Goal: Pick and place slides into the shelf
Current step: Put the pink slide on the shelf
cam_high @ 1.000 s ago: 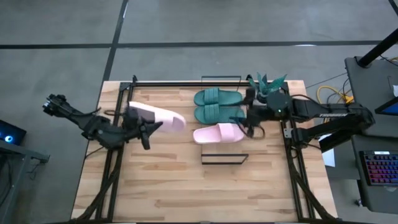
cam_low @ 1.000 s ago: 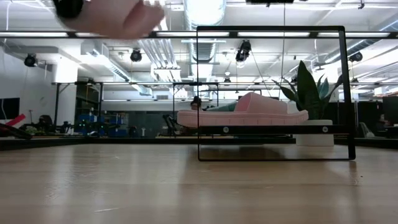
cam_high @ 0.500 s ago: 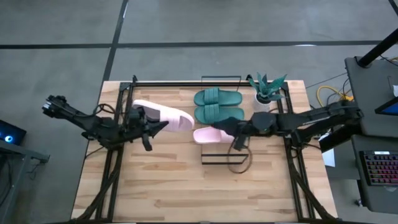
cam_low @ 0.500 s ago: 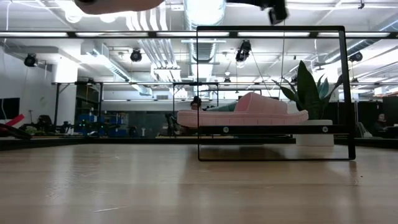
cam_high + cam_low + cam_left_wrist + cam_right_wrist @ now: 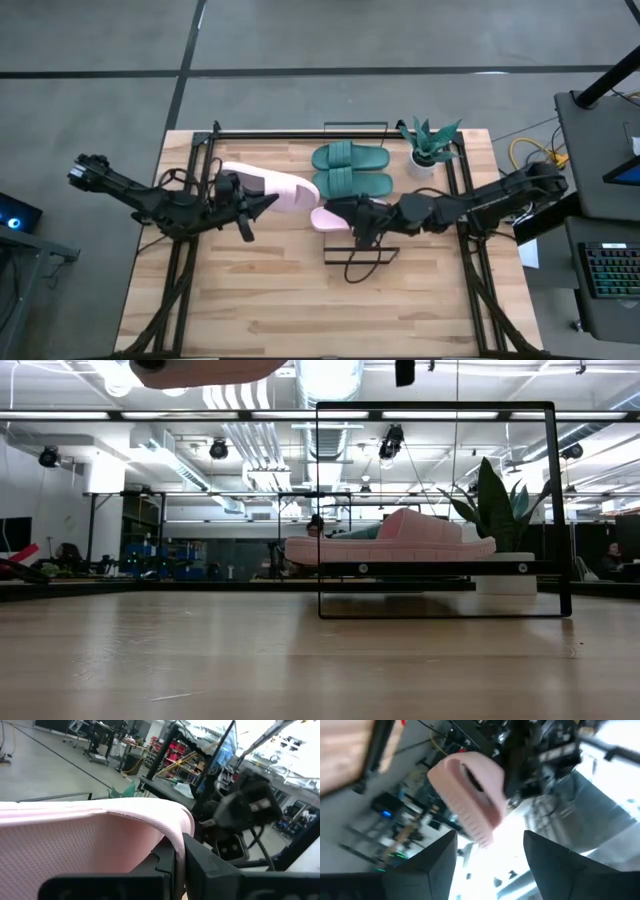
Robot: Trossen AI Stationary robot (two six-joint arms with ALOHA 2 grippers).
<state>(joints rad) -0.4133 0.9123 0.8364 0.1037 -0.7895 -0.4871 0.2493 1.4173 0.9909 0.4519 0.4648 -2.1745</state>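
Note:
My left gripper point(image 5: 246, 205) is shut on a pale pink slide point(image 5: 272, 185), held high over the table's left half; it shows at the top of the low view as the pink slide point(image 5: 200, 370). My right gripper point(image 5: 345, 215) stands open, level and facing that slide point(image 5: 470, 795), high above the shelf point(image 5: 400, 568). On the shelf rest two teal-green slides point(image 5: 350, 170) and a second pink slide point(image 5: 322, 218), soles down; my right gripper partly covers that pink one. My left gripper pinches the pink slide's edge point(image 5: 170, 837) between its two fingers point(image 5: 200, 865), near the middle of the slide's near long side. The fingers come level from the table's left. The slide is lifted clear and sticks out from the gripper toward the right.
A potted plant point(image 5: 430, 145) stands at the shelf's right end. Thin dark frame loops point(image 5: 360, 256) rise at the shelf's near and far sides; in the low view one frame point(image 5: 436, 510) stands upright. Bare tabletop point(image 5: 300, 310) lies at the near side.
My left gripper has carried the pink slide a little toward the table's right and slightly up. My right gripper has swung from beside the plant toward the table's left, over the shelf's pink slide, rolling about its own axis and staying open.

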